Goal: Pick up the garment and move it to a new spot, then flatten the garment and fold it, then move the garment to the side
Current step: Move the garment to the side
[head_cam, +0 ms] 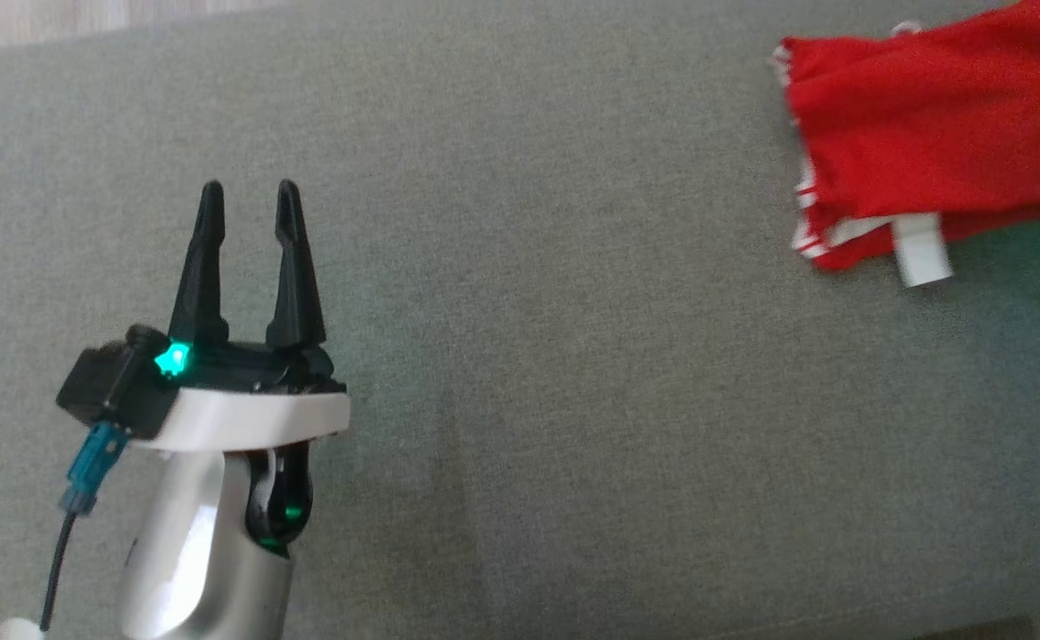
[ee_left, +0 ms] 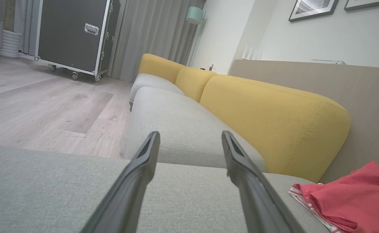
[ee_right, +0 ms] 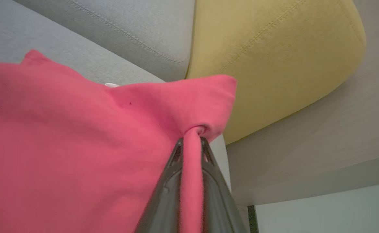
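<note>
Garment (head_cam: 920, 142), red with white trim, lies bunched at the far right of the grey sofa seat (head_cam: 573, 400) in the head view. It is well apart from our left end effector (head_cam: 249, 188), fingers (head_cam: 293, 267) apart over bare cushion, holding nothing. The left wrist view agrees, with the garment beside the yellow backrest (ee_left: 267, 110). In the right wrist view our right end effector (ee_right: 192, 142) is clamped on a pinched fold of it, we judge ready for carrying it elsewhere.

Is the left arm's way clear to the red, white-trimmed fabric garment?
Probably yes: only bare grey sofa cushion lies between the open left gripper and the red garment; the right gripper pinches one corner.
</note>
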